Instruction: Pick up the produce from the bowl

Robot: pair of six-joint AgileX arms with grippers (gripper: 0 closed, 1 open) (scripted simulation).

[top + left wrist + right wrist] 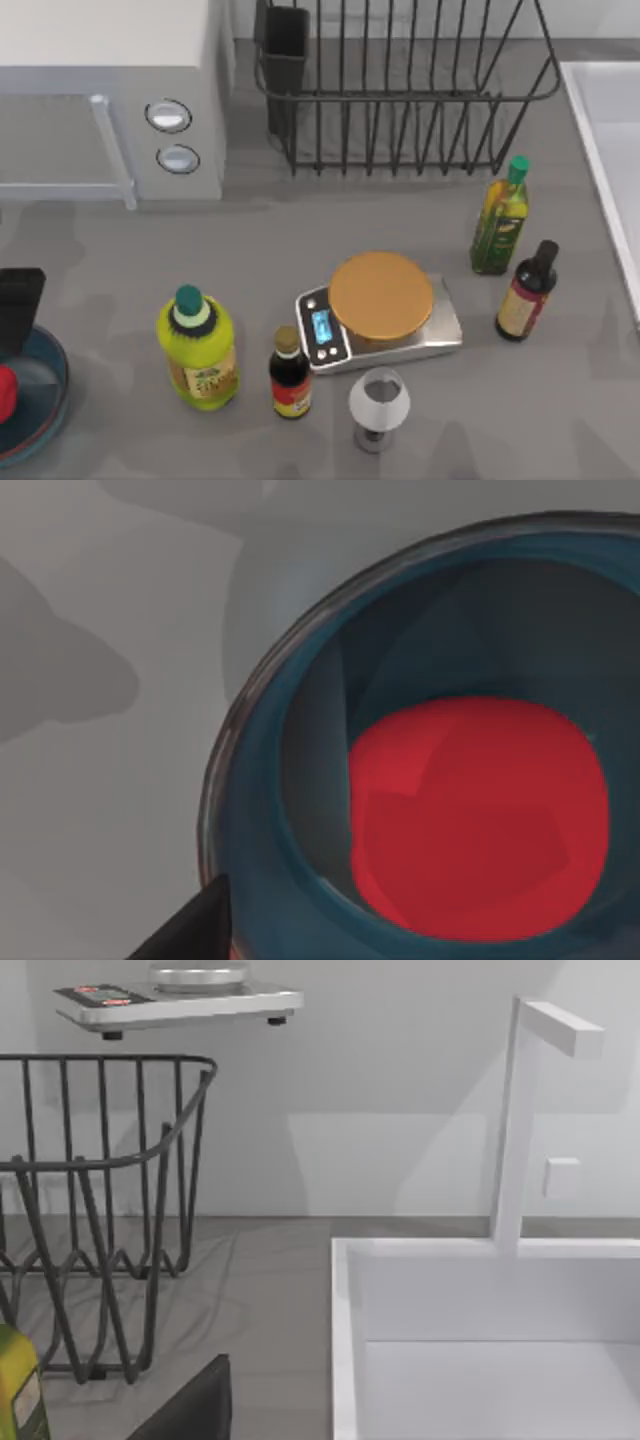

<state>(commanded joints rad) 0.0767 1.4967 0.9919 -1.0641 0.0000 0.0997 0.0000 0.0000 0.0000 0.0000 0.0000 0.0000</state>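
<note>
Grey countertop stretches open around the bowl (35,405) at the table's near-left edge, with the yellow bottle (200,350) standing to its right, the produce (480,815) lying inside the bowl, and the left gripper (18,300) poised above it, finger spread impossible to tell.

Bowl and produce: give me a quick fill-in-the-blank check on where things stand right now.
1. The red produce lies inside the ____ bowl.
2. In the top view the bowl sits at the table's ____ edge.
3. The plate on the scale is ____ in colour.
4. The left end effector hangs over the ____.

Missing words: blue; left; orange; bowl
</note>
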